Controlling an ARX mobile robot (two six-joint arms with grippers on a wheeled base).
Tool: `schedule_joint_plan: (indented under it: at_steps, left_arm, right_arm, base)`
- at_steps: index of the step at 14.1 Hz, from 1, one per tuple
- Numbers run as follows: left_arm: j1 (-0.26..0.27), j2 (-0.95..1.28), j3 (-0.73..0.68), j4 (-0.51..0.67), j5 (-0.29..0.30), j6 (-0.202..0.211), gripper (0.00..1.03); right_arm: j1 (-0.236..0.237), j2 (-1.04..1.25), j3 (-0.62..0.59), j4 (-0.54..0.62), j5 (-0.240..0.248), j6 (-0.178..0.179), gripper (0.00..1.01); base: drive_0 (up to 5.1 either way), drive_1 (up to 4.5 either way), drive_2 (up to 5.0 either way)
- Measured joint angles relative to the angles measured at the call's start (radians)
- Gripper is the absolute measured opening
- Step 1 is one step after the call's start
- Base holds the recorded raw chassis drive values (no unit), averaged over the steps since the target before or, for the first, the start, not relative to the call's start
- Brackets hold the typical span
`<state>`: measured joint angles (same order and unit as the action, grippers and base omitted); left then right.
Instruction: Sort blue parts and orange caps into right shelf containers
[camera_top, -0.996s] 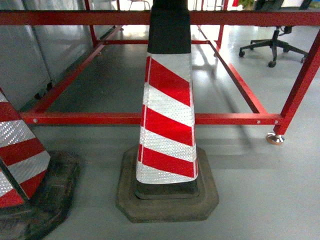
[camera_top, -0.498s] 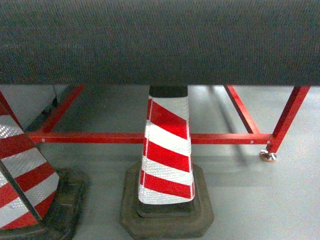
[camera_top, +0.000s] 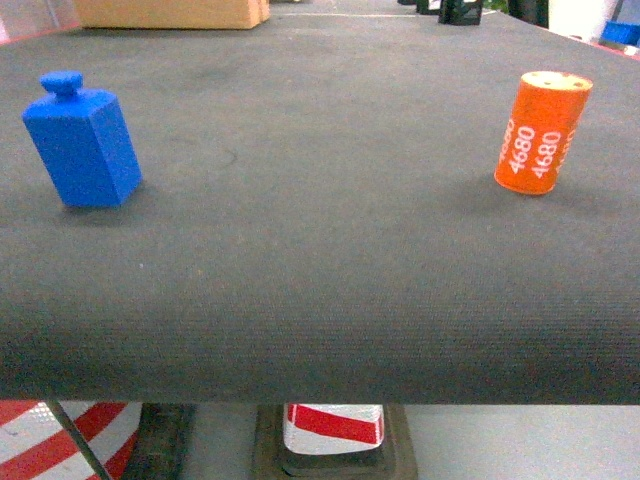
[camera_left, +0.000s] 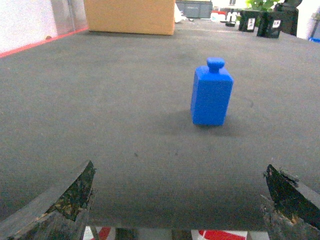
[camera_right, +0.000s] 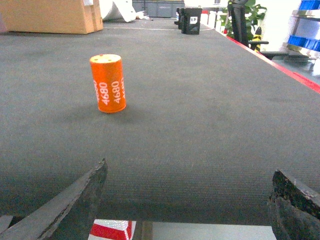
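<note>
Standing upright and well apart on the dark felt-like table top, the two pieces give you one per arm: blue part at the left, orange cap at the right, the cap printed "4680" down its side. That spacing looks deliberate, so neither arm need cross the middle.

Left gripper: jaws spread wide, empty, hanging at the near table edge with the blue part ahead and a little right of centre. Right gripper: likewise spread, nothing between the fingers, orange cap ahead and left of centre. Both sit low, roughly level with the surface, which suits a straight-in side grasp.

You have nothing picked yet; the sort hasn't begun. Blue crates show only as a sliver on shelving at far right, past the red table edge, so expect a carry to the right. Cardboard box sits at the far left; ignore it. Striped traffic cone stands under the near edge.
</note>
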<state>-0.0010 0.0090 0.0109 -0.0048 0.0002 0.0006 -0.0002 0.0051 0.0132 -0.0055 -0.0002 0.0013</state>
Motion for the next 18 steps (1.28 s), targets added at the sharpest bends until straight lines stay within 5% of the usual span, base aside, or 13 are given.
schedule_joint_plan:
  at_steps: [18]
  left_arm:
    - [0.000,0.000,0.000,0.001,-0.001,0.000,0.98]
  right_arm:
    - [0.000,0.000,0.000,0.000,0.000,-0.001,0.98]
  base:
    - [0.0,0.00,0.0]
